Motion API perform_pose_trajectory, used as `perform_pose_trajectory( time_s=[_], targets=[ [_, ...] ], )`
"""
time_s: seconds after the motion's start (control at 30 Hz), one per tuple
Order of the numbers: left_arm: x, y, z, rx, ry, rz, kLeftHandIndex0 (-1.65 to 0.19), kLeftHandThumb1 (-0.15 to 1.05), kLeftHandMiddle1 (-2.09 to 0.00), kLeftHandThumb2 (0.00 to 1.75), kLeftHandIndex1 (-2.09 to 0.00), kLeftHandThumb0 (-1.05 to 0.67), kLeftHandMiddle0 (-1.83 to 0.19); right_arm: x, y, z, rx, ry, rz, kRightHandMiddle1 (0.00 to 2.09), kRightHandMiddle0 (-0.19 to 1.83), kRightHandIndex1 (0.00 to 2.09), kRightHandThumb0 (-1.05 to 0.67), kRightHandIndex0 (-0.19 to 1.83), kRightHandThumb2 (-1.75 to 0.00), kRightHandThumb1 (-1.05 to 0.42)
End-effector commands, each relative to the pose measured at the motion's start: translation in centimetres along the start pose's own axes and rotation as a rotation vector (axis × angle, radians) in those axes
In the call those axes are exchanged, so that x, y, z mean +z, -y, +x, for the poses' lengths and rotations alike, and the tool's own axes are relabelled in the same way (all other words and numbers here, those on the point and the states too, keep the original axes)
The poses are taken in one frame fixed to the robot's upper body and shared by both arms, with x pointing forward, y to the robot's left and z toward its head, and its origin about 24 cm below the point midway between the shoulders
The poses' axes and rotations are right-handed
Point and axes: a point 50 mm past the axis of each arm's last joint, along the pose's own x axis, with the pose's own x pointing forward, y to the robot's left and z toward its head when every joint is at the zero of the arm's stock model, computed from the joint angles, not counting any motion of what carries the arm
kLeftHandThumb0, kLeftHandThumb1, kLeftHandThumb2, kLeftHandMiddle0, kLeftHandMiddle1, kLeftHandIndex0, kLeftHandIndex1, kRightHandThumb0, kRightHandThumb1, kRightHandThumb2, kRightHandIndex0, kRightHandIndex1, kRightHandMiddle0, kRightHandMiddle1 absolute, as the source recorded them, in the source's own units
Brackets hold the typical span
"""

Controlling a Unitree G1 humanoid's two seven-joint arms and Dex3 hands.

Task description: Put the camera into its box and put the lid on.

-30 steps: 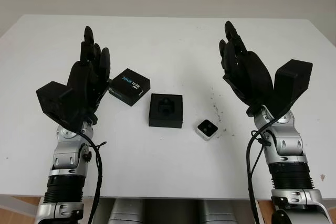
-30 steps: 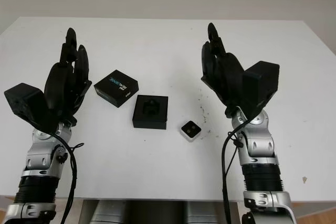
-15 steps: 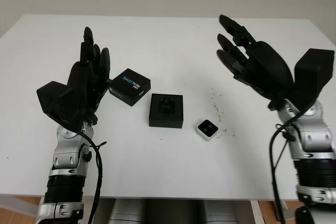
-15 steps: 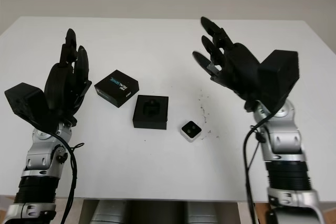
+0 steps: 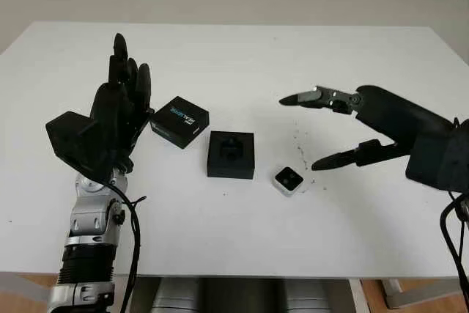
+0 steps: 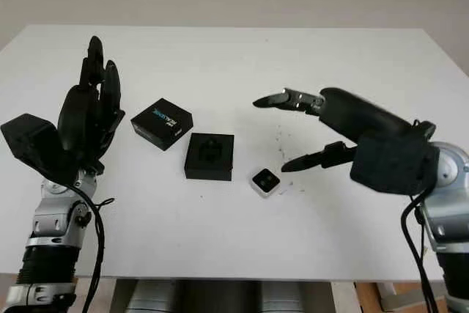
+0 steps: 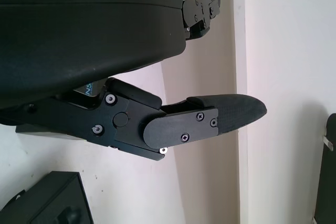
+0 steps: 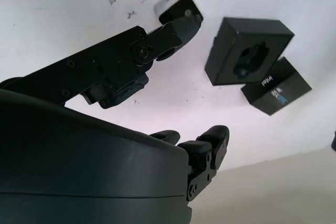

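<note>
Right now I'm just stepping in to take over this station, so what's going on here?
The robot is starting to pack a small camera. Its right hand, open and holding nothing, hovers beside the camera, which lies on the white table. The open black box sits just beside it, with the lid next to that. The left hand is open, raised near the lid. Nothing is packed yet.

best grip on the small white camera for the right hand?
Probably pinch the camera across two opposite white side faces, coming from above. It lies flat on the table, lens up, apart from the open box, so its sides are free. The right hand, open, hovers just beside it.
</note>
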Motion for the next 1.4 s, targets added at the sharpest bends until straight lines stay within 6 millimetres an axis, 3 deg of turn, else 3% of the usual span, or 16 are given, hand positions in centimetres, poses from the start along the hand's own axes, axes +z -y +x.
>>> perform_pose_trajectory(
  time_s=[0.0,0.17,0.27,0.37,0.6,1.37],
  targets=[
    [0.8,-0.1,0.3,-0.009,0.026,0.008,0.19,1.05,0.00,0.57,0.00,-0.72,0.19,0.5,-0.2,-0.1,0.021,0.014,-0.060,0.24,0.38,0.12,-0.47,0.31,-0.06,-0.81],
    [0.8,0.0,0.4,-0.011,0.023,0.004,0.19,1.05,0.00,0.57,0.00,-0.72,0.19,0.5,-1.3,0.5,0.062,0.048,-0.125,0.27,0.41,0.13,-0.45,0.35,-0.05,-0.80],
    [0.7,0.0,0.4,-0.010,0.023,-0.001,0.19,1.05,0.00,0.56,0.00,-0.73,0.19,0.2,-1.9,1.0,0.061,0.072,-0.120,0.60,0.27,0.13,-0.46,0.39,-0.05,-0.78],
    [0.8,0.0,0.3,-0.012,0.022,0.001,0.19,1.05,0.00,0.56,0.00,-0.73,0.19,0.1,-2.2,1.3,0.065,0.076,-0.131,0.74,0.24,0.14,-0.46,0.42,-0.05,-0.78],
    [0.8,0.0,0.1,-0.007,0.015,0.017,0.19,1.05,0.00,0.56,0.00,-0.74,0.19,-0.3,-2.8,1.9,0.105,0.068,-0.197,0.71,0.25,0.13,-0.54,0.43,-0.06,-0.82],
    [0.8,0.2,-0.2,0.003,0.008,0.020,0.19,1.05,0.00,0.56,0.00,-0.74,0.19,-1.7,-4.4,2.5,0.102,0.033,-0.254,0.65,0.37,0.12,-0.48,0.48,-0.05,-0.82]
  ],
)
